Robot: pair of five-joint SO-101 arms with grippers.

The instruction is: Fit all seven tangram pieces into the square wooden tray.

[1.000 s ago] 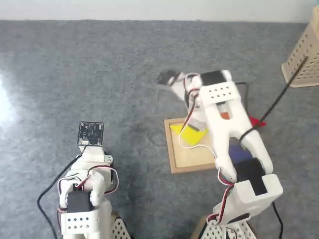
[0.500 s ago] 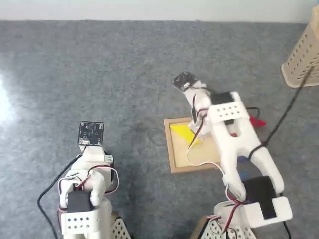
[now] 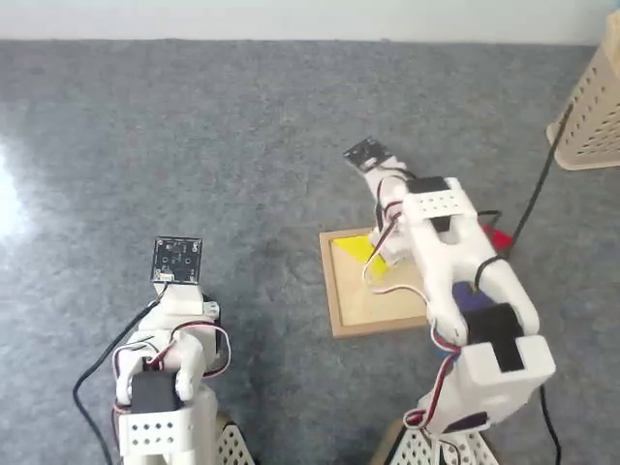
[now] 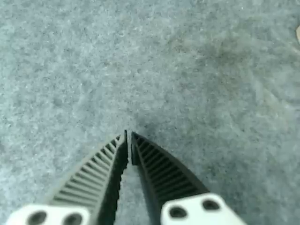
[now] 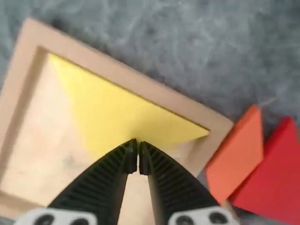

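The square wooden tray (image 5: 28, 70) lies on grey carpet, also seen in the high view as the tray (image 3: 334, 291). A large yellow triangle (image 5: 108, 112) lies flat inside it along one wall, reaching into a corner; from above the yellow triangle (image 3: 353, 247) sits at the tray's far left. My right gripper (image 5: 134, 143) is shut, its tips over the triangle's edge. Outside the tray lie an orange piece (image 5: 236, 152) and a red piece (image 5: 274, 180). My left gripper (image 4: 128, 136) is shut over bare carpet.
The right arm (image 3: 436, 218) covers much of the tray from above. A red piece (image 3: 498, 236) and a blue piece (image 3: 473, 296) show beside it on the right. A beige perforated box (image 3: 591, 107) stands at the far right. The left arm (image 3: 165, 358) sits near left.
The right arm swung to the right and drew back over the tray. The yellow triangle stayed in the tray's far left corner. The left arm stayed still.
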